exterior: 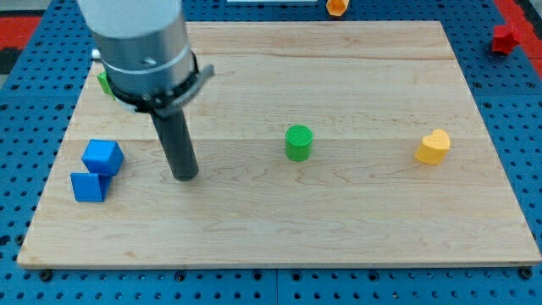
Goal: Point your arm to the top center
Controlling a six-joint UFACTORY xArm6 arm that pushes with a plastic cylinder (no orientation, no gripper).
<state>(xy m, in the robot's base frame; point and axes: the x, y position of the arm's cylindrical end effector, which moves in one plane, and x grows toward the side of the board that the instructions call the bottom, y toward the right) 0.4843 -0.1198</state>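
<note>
A: Seeing a pale wooden board as the surface (356, 229), resting on a blue mat. Seeing my tip (185, 175), the bottom end of a straight dark rod, sitting low on the view's left.

B: Holding anything with a claw?

A: No claw on this arm at all, so nothing opening, nothing closing, nothing being held. Only pushing or pointing.

B: Near any blocks?

A: Just beside two: a blue cube-like block (102, 156) and a second blue block, wedge-shaped and lower (88, 186), both to the tip's left and not touching it. Well apart from a green round block (298, 142) near the middle and a yellow heart-like block (433, 146) on the right. Peeking out behind the grey arm, a bit of another green block (104, 82), shape hard to tell. Lying off the board, an orange piece (338, 6) and a red piece (506, 37).

B: Where to go?

A: Heading for the top center, the bare wood by the far edge, up and to the right of the tip. Probably best sliding slowly on a slant, passing left of the green round block, leaving the blue ones alone, stopping before the edge.
</note>
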